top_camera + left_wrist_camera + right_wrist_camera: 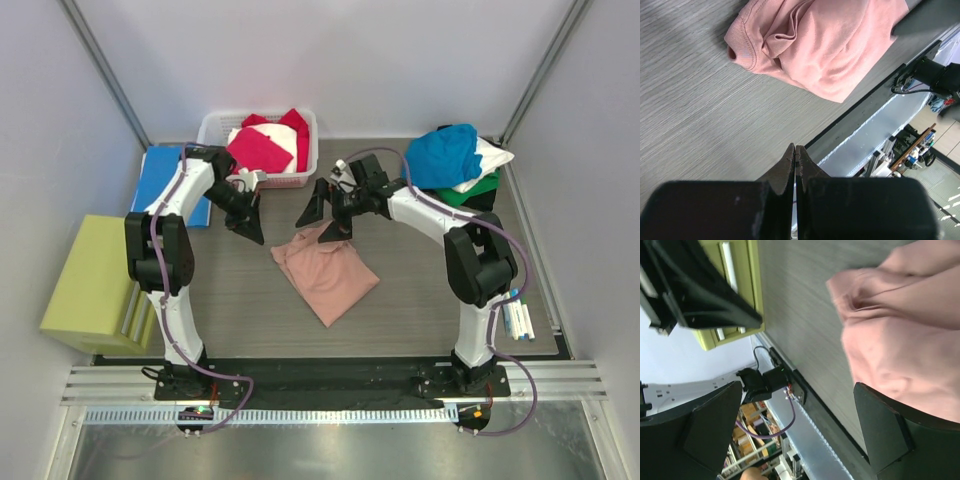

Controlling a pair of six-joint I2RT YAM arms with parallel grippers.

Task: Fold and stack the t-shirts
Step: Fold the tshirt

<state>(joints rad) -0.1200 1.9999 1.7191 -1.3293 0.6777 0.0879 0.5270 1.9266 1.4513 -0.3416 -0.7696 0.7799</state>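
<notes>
A dusty-pink t-shirt (326,276) lies folded in a rough bundle mid-table, also seen in the left wrist view (830,45) and the right wrist view (900,340). My left gripper (250,232) (795,150) hangs shut and empty left of the shirt, above bare table. My right gripper (321,222) (797,390) stands wide open over the shirt's far edge, with nothing between its fingers. Magenta and white tees (262,148) fill a white basket (215,125) at the back. A teal-blue tee (445,155) tops a pile of white, green and black ones at the back right.
A flat blue folder (165,180) lies at the back left, partly under the left arm. A yellow-green box (95,285) stands at the left edge. Several markers (518,320) lie at the right edge by the right arm.
</notes>
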